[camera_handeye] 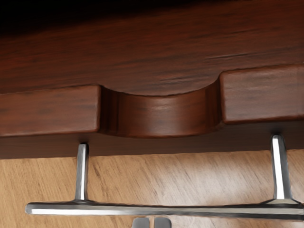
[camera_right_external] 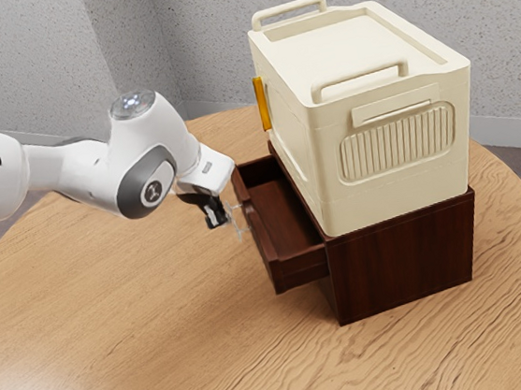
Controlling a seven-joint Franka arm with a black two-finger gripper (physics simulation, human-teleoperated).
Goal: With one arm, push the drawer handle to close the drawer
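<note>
My gripper [camera_right_external: 218,217] is low in front of the dark brown drawer [camera_right_external: 285,218], which stands pulled out of its cabinet [camera_right_external: 400,259] in the exterior view. A slim metal handle [camera_right_external: 237,220] is on the drawer's front, right by the fingertips. In the wrist view the handle [camera_handeye: 166,210] is a straight silver bar on two posts, with the drawer front and its curved notch [camera_handeye: 159,116] beyond. The two tips of my gripper [camera_handeye: 152,223] sit side by side at the bar, nearly together, holding nothing. Whether they touch the bar I cannot tell.
A cream box [camera_right_external: 366,126] with two top handles rests on the cabinet. An orange strip [camera_right_external: 262,103] is on its side. The round wooden table [camera_right_external: 163,328] extends around the cabinet, and grey walls [camera_right_external: 214,31] stand behind.
</note>
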